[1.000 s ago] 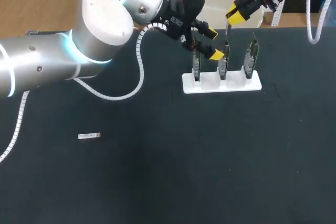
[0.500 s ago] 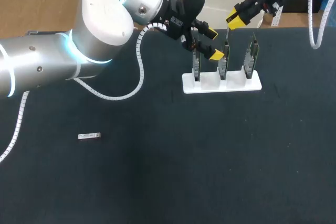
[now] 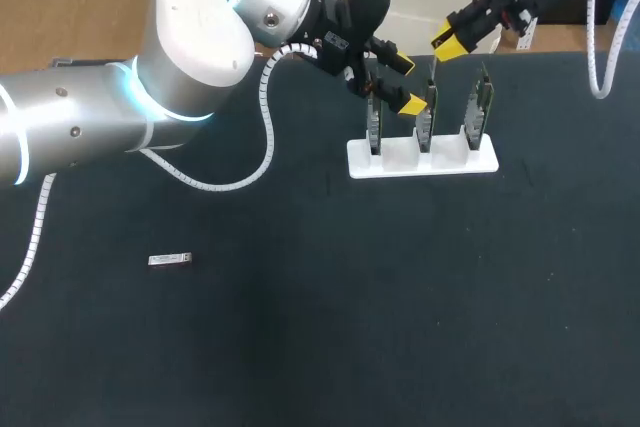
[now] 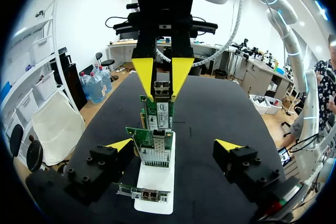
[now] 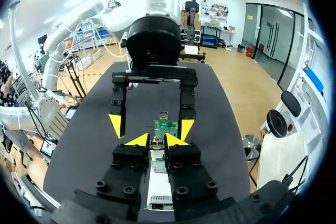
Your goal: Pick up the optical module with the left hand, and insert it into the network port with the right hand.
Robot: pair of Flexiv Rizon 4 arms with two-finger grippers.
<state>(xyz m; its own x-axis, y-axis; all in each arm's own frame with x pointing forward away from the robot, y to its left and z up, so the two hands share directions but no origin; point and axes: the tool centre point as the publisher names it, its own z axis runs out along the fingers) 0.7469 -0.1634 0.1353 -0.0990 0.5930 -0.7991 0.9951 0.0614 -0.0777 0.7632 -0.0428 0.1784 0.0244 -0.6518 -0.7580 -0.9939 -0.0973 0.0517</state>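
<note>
A small silver optical module (image 3: 169, 260) lies alone on the dark table at the left. A white stand (image 3: 421, 159) at the back holds three upright network cards (image 3: 425, 119). My right gripper (image 3: 452, 39) hangs above the middle card, shut on a second silver module (image 4: 161, 89) that points down at the card's port. My left gripper (image 3: 404, 83) stands wide open beside the left and middle cards, with nothing held. In the left wrist view its open fingers (image 4: 173, 148) flank a card (image 4: 153, 148). In the right wrist view my right gripper (image 5: 156, 141) is above the stand (image 5: 157, 188).
The two grippers face each other closely over the stand. My left arm and its white cable (image 3: 262, 137) cross the table's back left. The table's back edge runs just behind the stand.
My right gripper has shifted slightly down and toward the front above the middle card, still holding the module. The left arm and the module on the table have not moved.
</note>
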